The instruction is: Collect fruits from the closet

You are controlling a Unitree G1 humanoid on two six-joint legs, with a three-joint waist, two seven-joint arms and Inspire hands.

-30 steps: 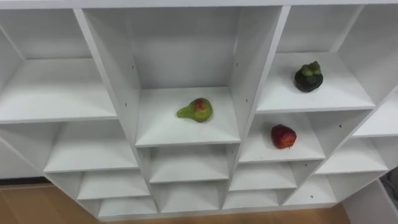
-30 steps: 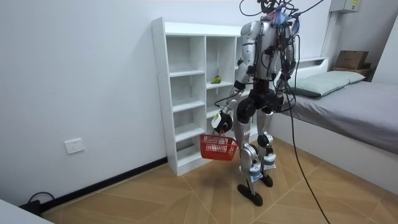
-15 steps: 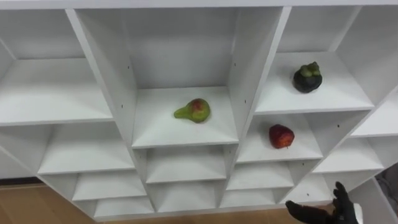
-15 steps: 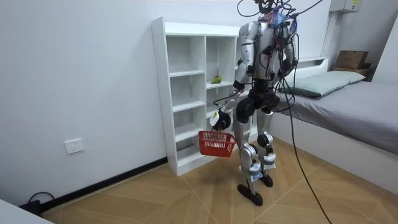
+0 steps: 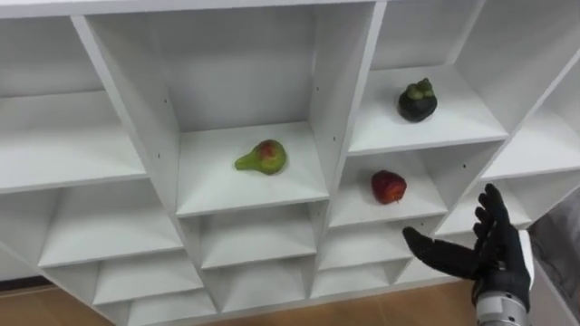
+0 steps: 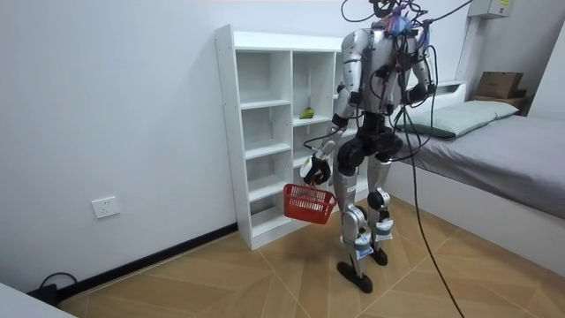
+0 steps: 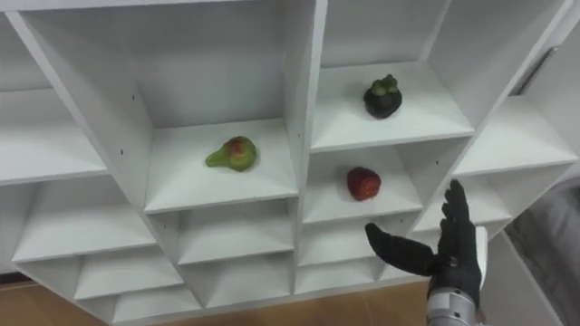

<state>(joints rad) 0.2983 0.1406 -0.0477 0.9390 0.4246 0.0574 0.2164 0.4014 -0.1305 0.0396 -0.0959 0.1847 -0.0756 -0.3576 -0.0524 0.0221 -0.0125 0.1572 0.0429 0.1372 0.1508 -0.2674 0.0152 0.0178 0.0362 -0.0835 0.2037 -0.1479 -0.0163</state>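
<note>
A white closet [image 5: 335,127] of open cubbies stands in front of me. A green-and-red pear [image 5: 262,157] lies in a middle cubby. To its right a dark mangosteen [image 5: 417,101] sits on the upper shelf, and a red apple [image 5: 388,186] rests on the shelf below. My right hand [image 5: 489,255] is raised and open, fingers spread, just below and right of the apple, apart from it. In the room view my left hand [image 6: 315,170] hangs at my side, shut on the handle of a red basket [image 6: 309,203].
A bed [image 6: 494,146] with a pillow stands behind me on the room view's right. Wooden floor [image 6: 221,283] runs along the closet's foot. The other cubbies [image 5: 82,145] hold nothing.
My right hand has risen into view towards the apple's shelf. The camera has shifted, so the shelves sit further left. The basket still hangs from my left hand.
</note>
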